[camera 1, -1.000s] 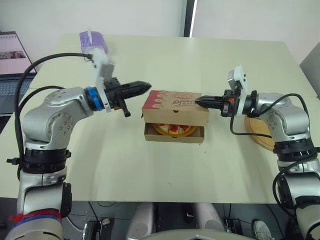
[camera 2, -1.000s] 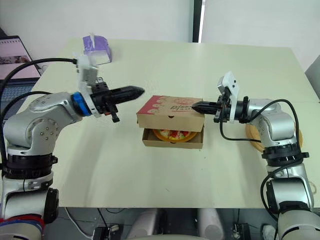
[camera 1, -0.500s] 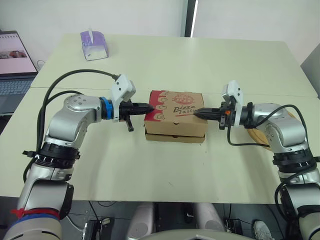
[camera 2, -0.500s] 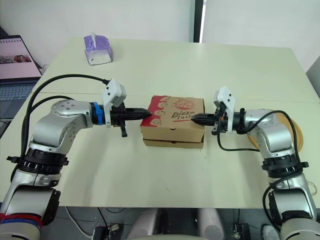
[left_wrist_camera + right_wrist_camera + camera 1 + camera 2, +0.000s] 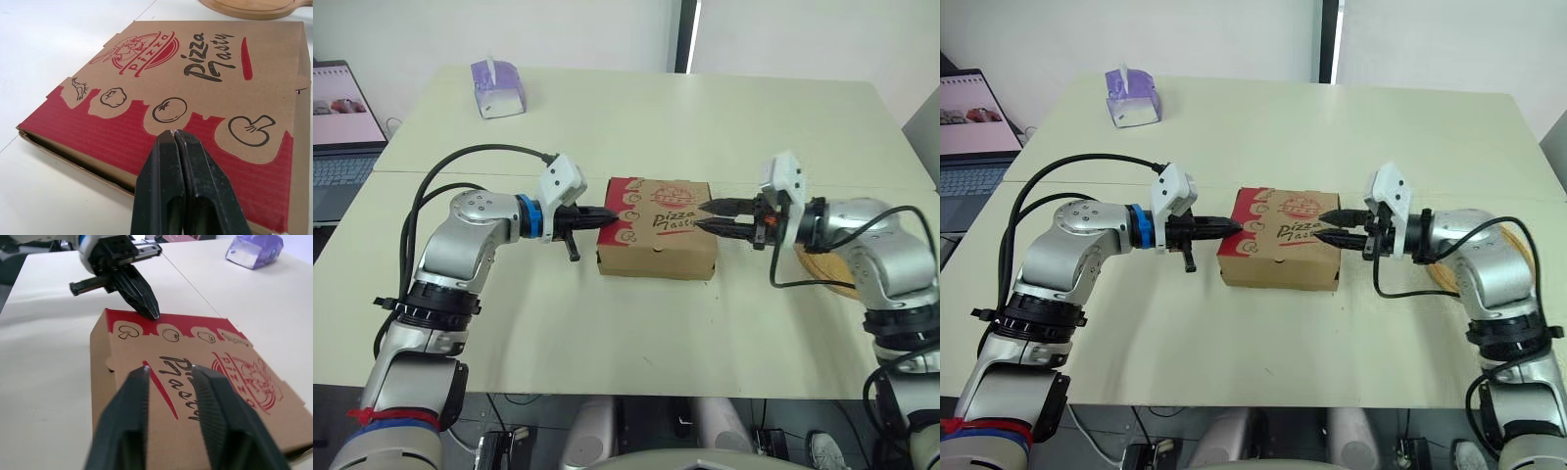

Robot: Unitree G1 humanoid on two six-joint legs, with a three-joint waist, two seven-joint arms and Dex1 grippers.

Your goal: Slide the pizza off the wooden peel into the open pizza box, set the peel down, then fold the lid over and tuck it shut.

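as left fingers (image 5: 166,191), together, touch the pizza box (image 5: 656,221) | right fingers (image 5: 131,416) apart | left wrist: peel (image 5: 254,6) beyond

The right gripper (image 5: 169,368) is positioned over the pizza box (image 5: 230,357), fingers parted, with the printed lettering visible in the gap between them. The box lid lies flat on the base (a red band with mushroom and tomato drawings runs along its left edge). The left gripper (image 5: 152,313) has its tip at that red band, fingers pressed together. A purple tissue box (image 5: 254,249) stands on the table (image 5: 49,382), well beyond the pizza box.
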